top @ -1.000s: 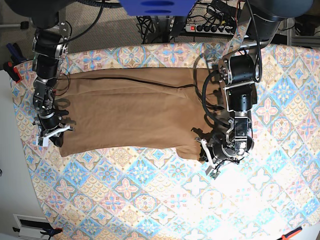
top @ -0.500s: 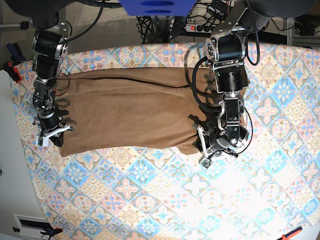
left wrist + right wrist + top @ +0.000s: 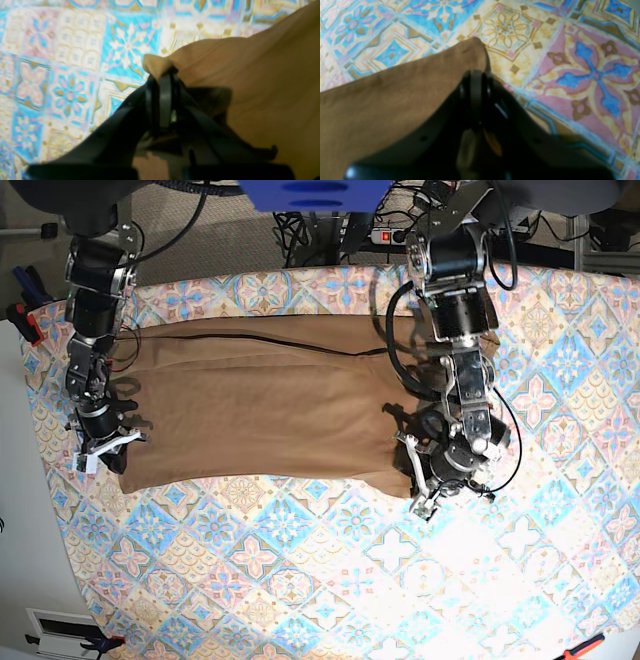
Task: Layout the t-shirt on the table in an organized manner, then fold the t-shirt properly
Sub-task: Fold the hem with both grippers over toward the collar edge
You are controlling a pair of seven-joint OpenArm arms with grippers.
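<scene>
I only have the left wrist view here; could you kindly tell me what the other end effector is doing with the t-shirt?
Observer: The right end effector is shut on a corner of the t-shirt, with the patterned table just beyond it.
Operator: Thank you. How does the whole garment lie?
Observer: In the base view the t-shirt lies spread in a long brown band across the table, between the two arms.
Operator: And where does my left end effector sit along it?
Observer: The left end effector pinches the near corner at the band's end, opposite the right end effector.
</scene>
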